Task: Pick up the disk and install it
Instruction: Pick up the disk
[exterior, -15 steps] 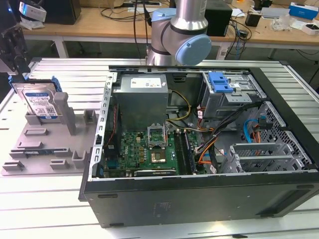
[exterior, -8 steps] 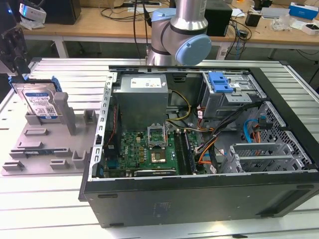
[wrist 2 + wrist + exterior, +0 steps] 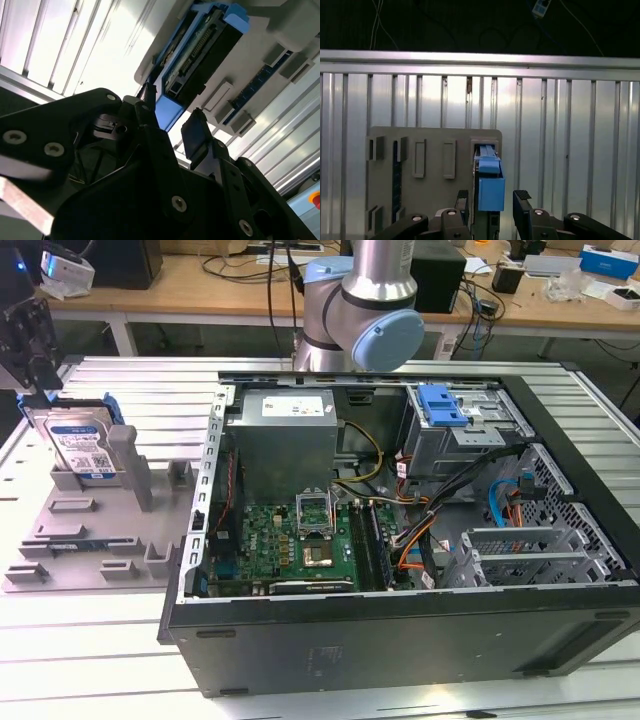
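One relation matters here. At the upper left of the exterior view, my end effector (image 3: 35, 380) hangs right above the disk (image 3: 82, 445). The disk stands on edge in the grey holder (image 3: 60, 540) on the bench (image 3: 120, 640). In the first wrist view the fingers (image 3: 522, 200) are spread either side of its thin blue edge, gaps showing both sides. Further right sits the opened computer case (image 3: 400, 640).

The blue-framed silver disk (image 3: 82, 445) stands upright in a grey fixture (image 3: 90, 532).
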Tool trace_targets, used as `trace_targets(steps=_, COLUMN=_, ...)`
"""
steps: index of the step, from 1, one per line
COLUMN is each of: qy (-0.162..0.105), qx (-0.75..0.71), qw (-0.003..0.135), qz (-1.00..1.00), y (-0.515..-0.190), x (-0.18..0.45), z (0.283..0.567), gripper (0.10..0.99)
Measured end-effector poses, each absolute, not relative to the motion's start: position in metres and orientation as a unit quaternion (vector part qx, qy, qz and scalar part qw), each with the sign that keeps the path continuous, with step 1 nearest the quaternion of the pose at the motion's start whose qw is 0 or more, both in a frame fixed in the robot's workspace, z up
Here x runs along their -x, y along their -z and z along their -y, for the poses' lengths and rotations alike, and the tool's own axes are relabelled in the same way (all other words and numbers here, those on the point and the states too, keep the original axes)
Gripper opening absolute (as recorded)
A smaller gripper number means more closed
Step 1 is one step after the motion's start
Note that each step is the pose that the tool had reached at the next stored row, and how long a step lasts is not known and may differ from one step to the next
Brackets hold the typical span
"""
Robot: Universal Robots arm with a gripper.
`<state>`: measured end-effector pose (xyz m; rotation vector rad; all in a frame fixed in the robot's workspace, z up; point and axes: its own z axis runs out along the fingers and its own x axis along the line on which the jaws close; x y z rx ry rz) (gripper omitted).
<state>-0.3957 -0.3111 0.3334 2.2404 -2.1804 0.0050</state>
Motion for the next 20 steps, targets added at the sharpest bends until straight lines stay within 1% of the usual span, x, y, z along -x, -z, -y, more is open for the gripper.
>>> trace_targets(steps=20, qy=-0.001, qx=-0.712, qw=0.008, qz=0.702, y=-0.320, x=0.396, z=0.311, gripper=0.482)
